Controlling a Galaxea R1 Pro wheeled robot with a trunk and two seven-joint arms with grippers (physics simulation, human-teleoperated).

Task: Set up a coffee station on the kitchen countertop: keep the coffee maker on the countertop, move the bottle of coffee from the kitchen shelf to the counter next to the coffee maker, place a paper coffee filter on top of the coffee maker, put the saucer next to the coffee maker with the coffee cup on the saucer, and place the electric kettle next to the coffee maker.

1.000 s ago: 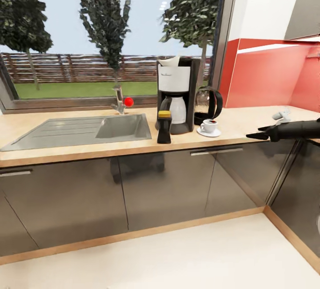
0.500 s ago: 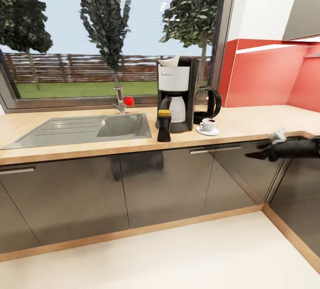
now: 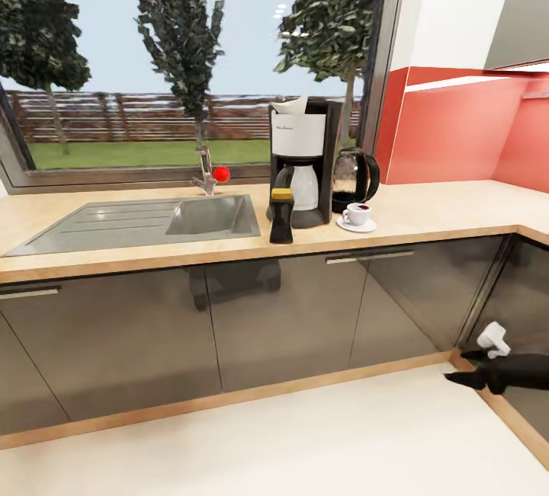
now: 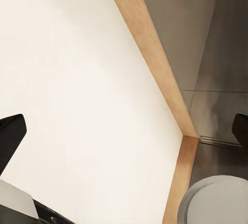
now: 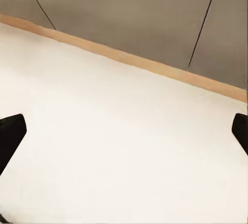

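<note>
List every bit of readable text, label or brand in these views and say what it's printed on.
Coffee maker: a small line of brand text on the white upper housing, too small and blurred to read.
Bottle of coffee: no label text can be made out.
No other writing, numbers or signs are visible in any view.

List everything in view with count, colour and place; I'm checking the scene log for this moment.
coffee maker: 1, black and white, on the countertop right of the sink
filter: 1, white, on top of the coffee maker
bottle: 1, black with yellow cap, in front of the coffee maker
kettle: 1, dark, right of the coffee maker
saucer: 1, white, in front of the kettle
cup: 1, white, on the saucer
sink: 1, steel, inset at left
tap: 1, metal with red knob, behind the sink
countertop: 1, beige
cabinets: dark grey, under the countertop
right end effector: 1, black, low near the floor, open
left end effector: 1, black, over the floor, open
</note>
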